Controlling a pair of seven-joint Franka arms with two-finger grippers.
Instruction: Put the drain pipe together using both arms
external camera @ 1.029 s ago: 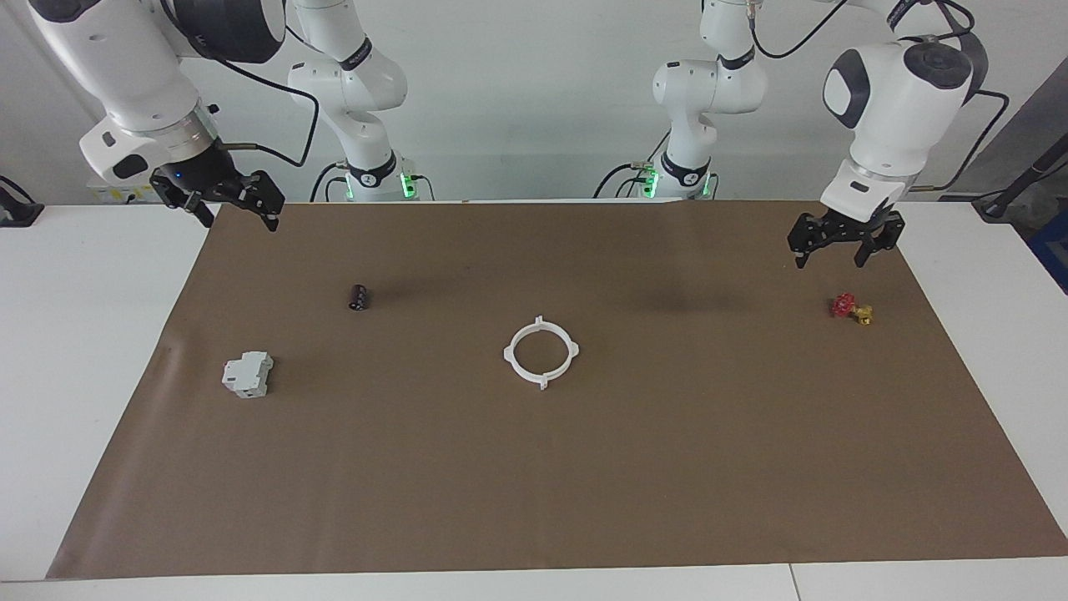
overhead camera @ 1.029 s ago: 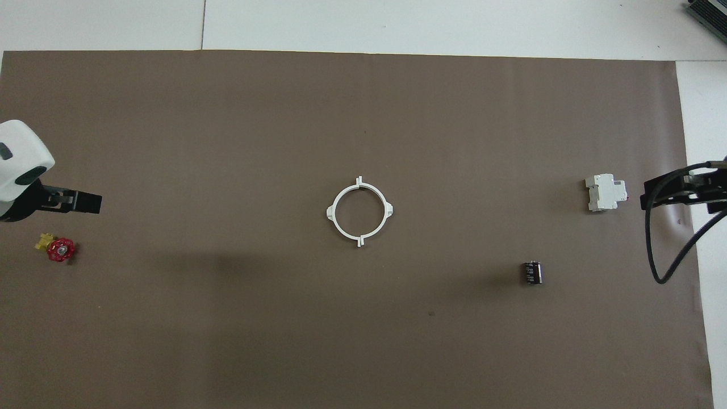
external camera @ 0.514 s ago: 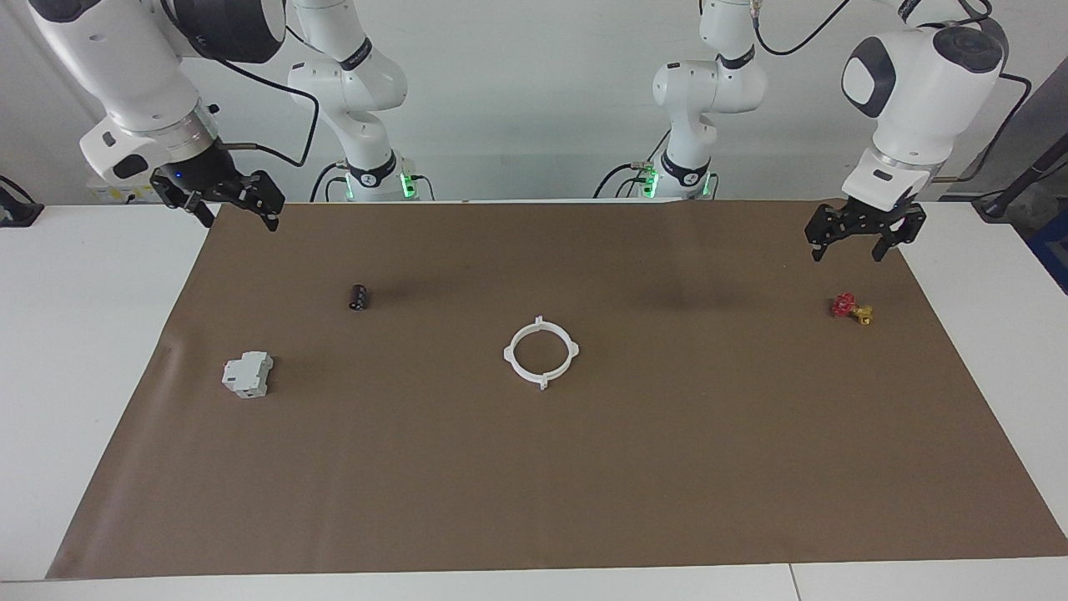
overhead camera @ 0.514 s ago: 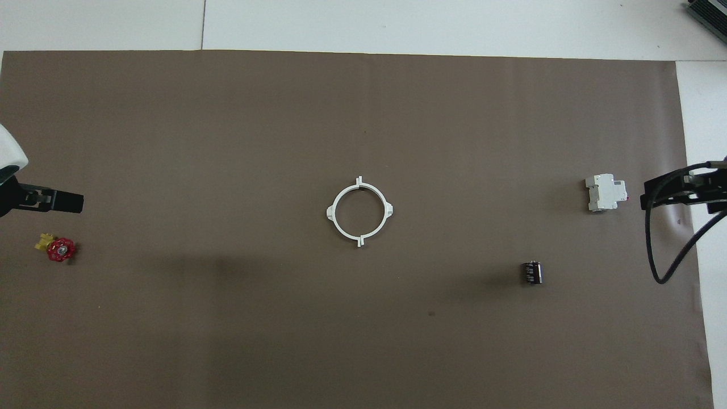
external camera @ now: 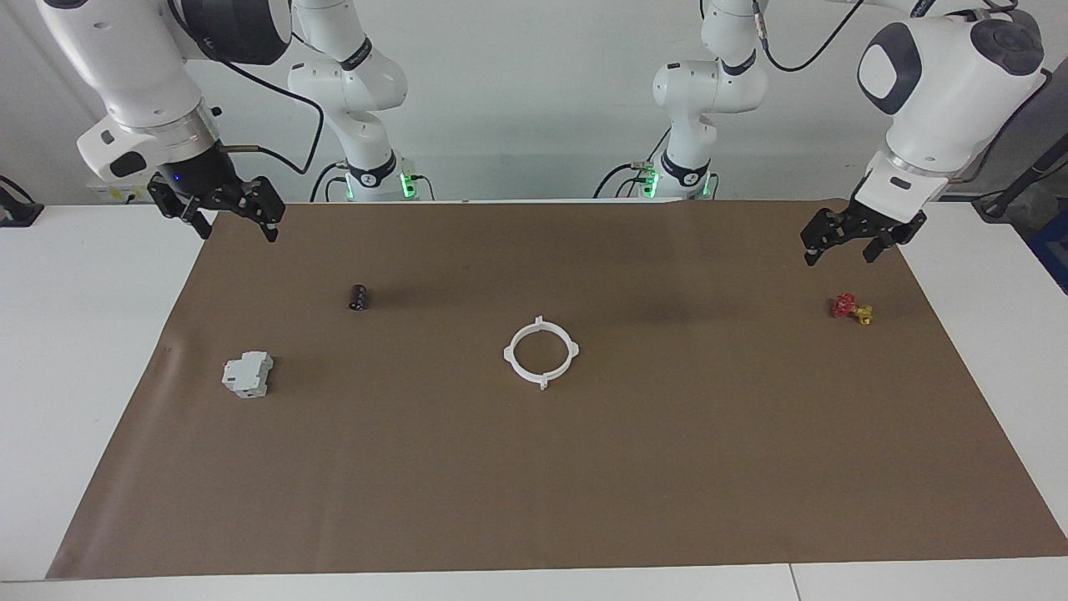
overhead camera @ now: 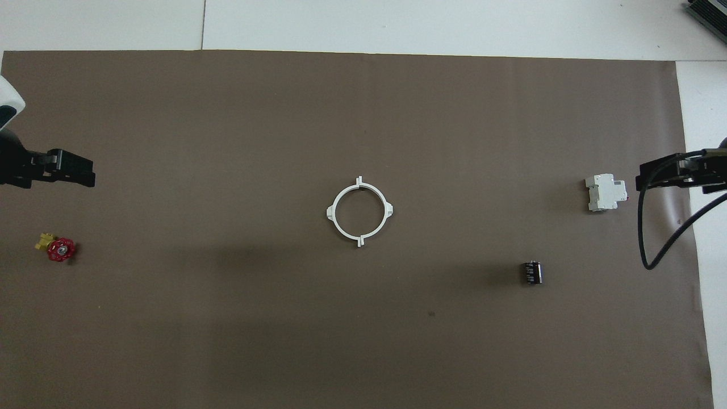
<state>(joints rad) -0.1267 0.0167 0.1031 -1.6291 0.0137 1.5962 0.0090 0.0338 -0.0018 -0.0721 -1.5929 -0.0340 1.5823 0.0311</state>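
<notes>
The drain pipe (external camera: 511, 354) lies flat in the middle of the brown mat as one closed white ring with small tabs around it. It also shows in the overhead view (overhead camera: 334, 211). Neither gripper touches it. My left gripper (external camera: 839, 249) is open and empty, raised over the mat at the left arm's end, above a red and yellow valve; it also shows in the overhead view (overhead camera: 76, 170). My right gripper (external camera: 236, 224) is open and empty, raised over the mat's edge at the right arm's end; it also shows in the overhead view (overhead camera: 650, 175).
A pale grey boxy block (external camera: 247, 374) (overhead camera: 605, 193) and a small black cylinder (external camera: 358, 297) (overhead camera: 531, 272) lie toward the right arm's end. A red and yellow valve (external camera: 850, 308) (overhead camera: 57, 248) lies toward the left arm's end. The brown mat (external camera: 667, 467) covers the white table.
The left arm's gripper has risen and turned a little over the mat near the valve. The right gripper has moved a little. The ring has not moved.
</notes>
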